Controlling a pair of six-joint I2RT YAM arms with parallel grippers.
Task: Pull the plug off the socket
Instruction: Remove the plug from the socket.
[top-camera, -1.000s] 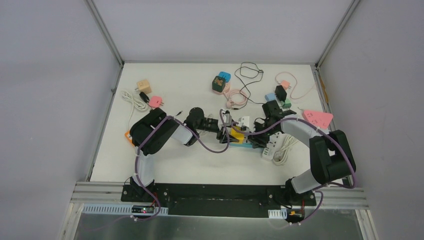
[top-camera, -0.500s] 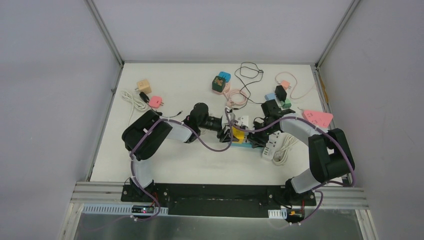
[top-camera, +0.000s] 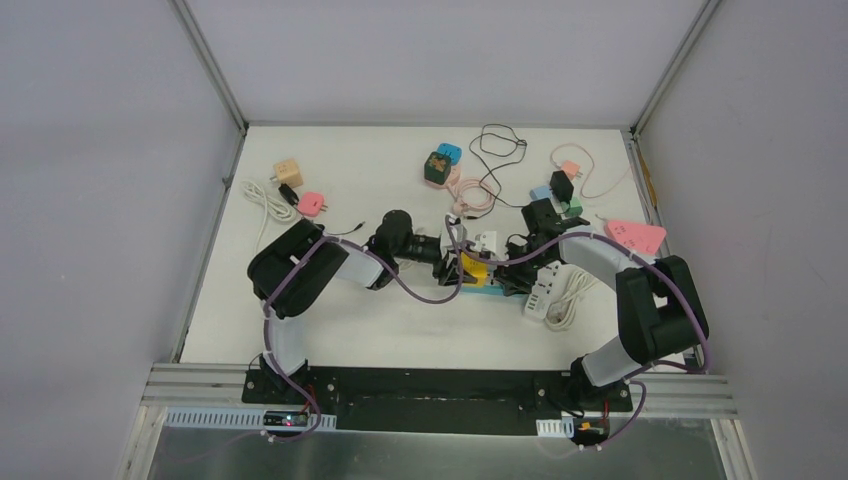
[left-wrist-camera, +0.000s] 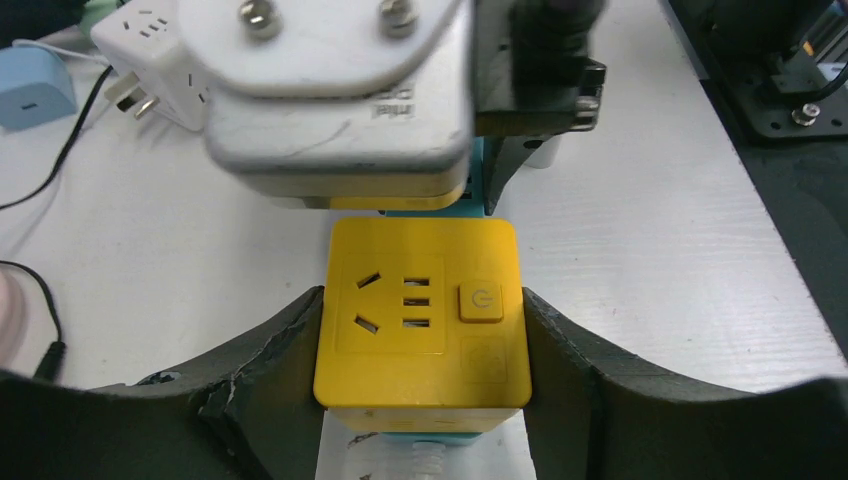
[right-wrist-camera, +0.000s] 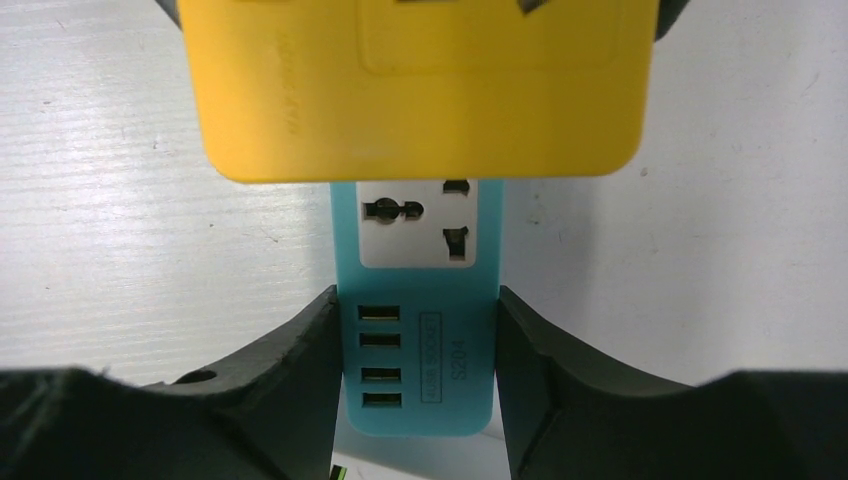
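One white table (top-camera: 330, 320): left tool (left-wrist-camera: 420, 345) clamps yellow plug (left-wrist-camera: 420, 290), right tool (right-wrist-camera: 418, 375) teal socket (right-wrist-camera: 420, 295).

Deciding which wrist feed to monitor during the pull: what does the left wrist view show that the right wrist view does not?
Only the left wrist: the yellow adapter's face with its outlet holes and power button, pinched between the left jaws, the right arm's blurred white camera housing close to the lens, and a white cube socket. Only the right wrist: the blue power strip's face with a universal outlet and four USB ports, pinched between the right jaws. Both: the yellow adapter, parts of the blue power strip and the white table.
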